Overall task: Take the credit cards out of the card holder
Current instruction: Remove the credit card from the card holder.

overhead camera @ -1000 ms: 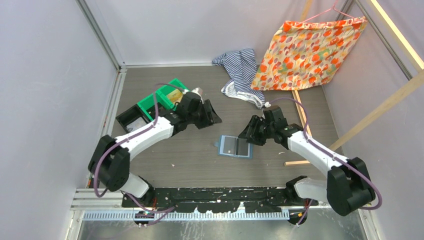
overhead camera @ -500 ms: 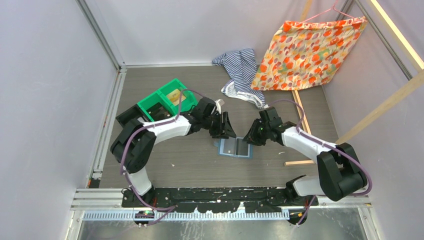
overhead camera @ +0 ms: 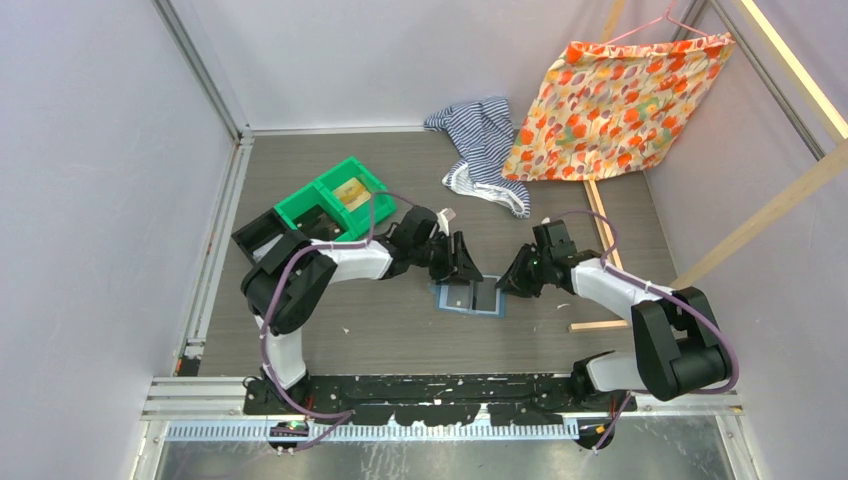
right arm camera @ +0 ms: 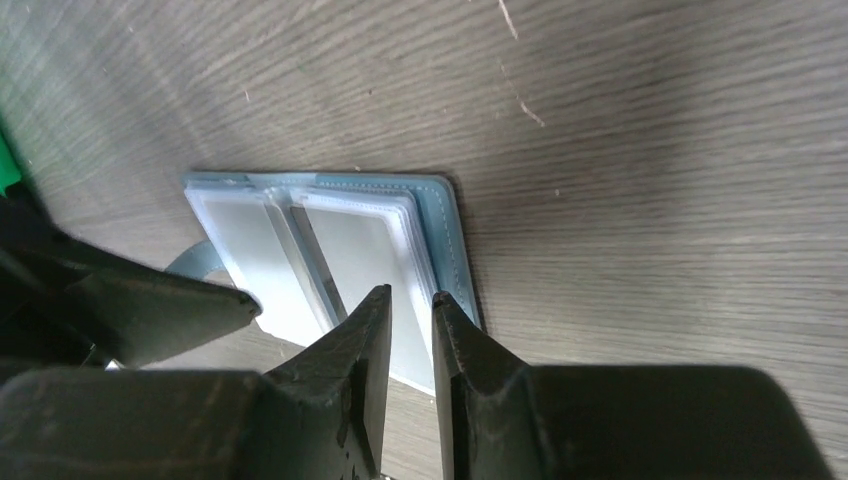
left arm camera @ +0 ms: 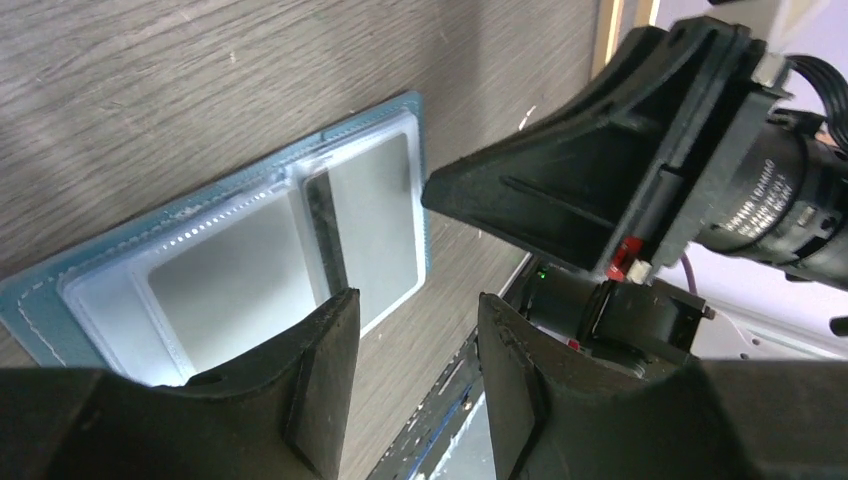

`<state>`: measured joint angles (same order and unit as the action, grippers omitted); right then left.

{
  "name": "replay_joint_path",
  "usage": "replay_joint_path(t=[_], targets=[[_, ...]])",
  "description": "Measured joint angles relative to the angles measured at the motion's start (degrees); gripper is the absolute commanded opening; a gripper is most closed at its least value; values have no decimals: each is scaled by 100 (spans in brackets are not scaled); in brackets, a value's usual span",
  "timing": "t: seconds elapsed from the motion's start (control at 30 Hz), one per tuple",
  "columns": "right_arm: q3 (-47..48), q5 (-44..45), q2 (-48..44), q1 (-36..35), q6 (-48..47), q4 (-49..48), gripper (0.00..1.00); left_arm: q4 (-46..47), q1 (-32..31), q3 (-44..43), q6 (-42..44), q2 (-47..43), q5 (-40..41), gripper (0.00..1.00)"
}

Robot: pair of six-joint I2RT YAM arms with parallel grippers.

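Left gripper (overhead camera: 464, 270) and right gripper (overhead camera: 508, 283) hang over the open card holder (overhead camera: 476, 298)

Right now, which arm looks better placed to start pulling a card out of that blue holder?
Probably the right. The right gripper has its fingers nearly together at the edge of the card holder's right panel, poised to pinch. The left gripper stands wider on the other side, better for steadying.

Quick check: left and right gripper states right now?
Left gripper: open, fingers apart by the card holder, holding nothing.
Right gripper: fingers nearly together at the card holder's panel; whether it grips cannot be told.
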<state>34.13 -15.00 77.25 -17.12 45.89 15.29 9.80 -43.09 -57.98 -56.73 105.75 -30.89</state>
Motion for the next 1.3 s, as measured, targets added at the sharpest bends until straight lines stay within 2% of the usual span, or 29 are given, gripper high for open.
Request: replay_joint_path(t=[0.23, 1.0, 1.3], targets=[[-61, -321, -2, 7, 55, -179, 26, 247, -2, 118, -236, 385, -26, 48], [-382, -507, 0, 37, 127, -695, 27, 380, -42, 155, -278, 466, -44, 45], [-485, -555, 0, 42, 184, -911, 26, 516, -44, 195, -295, 472, -42, 37]])
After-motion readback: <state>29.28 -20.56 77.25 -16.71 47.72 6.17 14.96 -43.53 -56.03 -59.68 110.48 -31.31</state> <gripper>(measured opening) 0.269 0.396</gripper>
